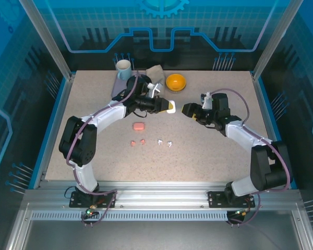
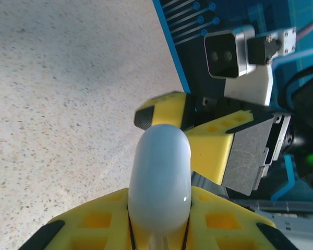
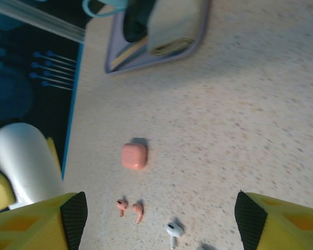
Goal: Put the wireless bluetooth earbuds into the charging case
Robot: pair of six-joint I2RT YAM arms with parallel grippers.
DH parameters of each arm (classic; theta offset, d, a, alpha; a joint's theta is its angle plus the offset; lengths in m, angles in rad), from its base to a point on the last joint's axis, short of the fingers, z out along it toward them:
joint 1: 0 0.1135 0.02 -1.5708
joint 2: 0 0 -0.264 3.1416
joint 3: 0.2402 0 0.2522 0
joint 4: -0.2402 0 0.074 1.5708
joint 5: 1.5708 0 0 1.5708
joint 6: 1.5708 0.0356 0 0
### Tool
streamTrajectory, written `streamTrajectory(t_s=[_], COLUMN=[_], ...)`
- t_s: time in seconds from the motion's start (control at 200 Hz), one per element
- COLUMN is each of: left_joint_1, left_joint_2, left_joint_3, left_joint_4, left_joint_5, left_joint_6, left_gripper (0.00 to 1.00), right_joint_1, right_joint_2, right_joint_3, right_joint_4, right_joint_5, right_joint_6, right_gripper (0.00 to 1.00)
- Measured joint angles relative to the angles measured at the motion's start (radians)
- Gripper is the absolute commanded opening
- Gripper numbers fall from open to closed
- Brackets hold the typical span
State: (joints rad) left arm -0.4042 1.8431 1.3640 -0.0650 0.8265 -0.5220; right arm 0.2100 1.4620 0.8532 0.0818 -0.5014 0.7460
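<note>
**Grip on white charging case (image 1: pixel 171 108); right jaws wide**

Just above the centre of the top view, the left gripper (image 1: pixel 167 107) is clamped on the white charging case. Its wrist camera shows the smooth white pebble pinched between the two yellow fingers (image 2: pixel 219 221), rounded end pointing away from the wrist and clear of the table (image 1: pixel 224 151).

The right gripper (image 1: pixel 188 109) faces it from the right of that frame, close to the case but not touching it. It has nothing in its grasp. In its own wrist view the two yellow fingers (image 3: pixel 281 221) sit in the lower left and lower right corners, spread far apart with bare tabletop between them, and the white case appears at the left edge.

All four earbuds lie loose on the table, below the held case in the top view. The two pink earbuds (image 1: pixel 137 141) lie side by side, left of centre. The two white earbuds (image 1: pixel 165 142) lie just to their right, also as a pair, a small gap separating the pairs.

The pink charging case (image 1: pixel 139 126) rests flat on the table just above the pink pair, lid shut, apart from both grippers.

Along the upper edge of the table stand a lilac tray (image 1: pixel 116 87) with a mug (image 1: pixel 123 68) at its upper end, and to the right an orange bowl (image 1: pixel 176 82), well away from the earbuds.
</note>
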Motion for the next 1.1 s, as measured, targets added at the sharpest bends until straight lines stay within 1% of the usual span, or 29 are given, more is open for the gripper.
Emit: streamTrajectory(t_s=[0.155, 0.28, 0.85, 0.955, 1.1], left_joint_1=[0.000, 0.000, 0.000, 0.002, 0.004], left_joint_2=[0.016, 0.025, 0.056, 0.056, 0.052], left_joint_3=[0.036, 0.047, 0.089, 0.089, 0.089], left_joint_4=[-0.046, -0.069, -0.089, -0.112, -0.111], left_joint_5=[0.037, 0.046, 0.050, 0.034, 0.043], left_joint_6=[0.028, 0.036, 0.050, 0.051, 0.051], left_gripper=[0.00, 0.00, 0.00, 0.00, 0.00], right_joint_1=[0.023, 0.029, 0.051, 0.043, -0.016], right_joint_2=[0.003, 0.022, 0.039, 0.054, 0.108], right_joint_3=[0.007, 0.039, 0.048, 0.029, 0.003], right_joint_4=[0.047, 0.067, 0.076, 0.103, 0.096], right_joint_5=[-0.041, -0.056, -0.053, -0.055, -0.030], right_joint_6=[-0.014, -0.014, -0.033, -0.033, -0.025], right_gripper=[0.75, 0.74, 0.69, 0.67, 0.65])
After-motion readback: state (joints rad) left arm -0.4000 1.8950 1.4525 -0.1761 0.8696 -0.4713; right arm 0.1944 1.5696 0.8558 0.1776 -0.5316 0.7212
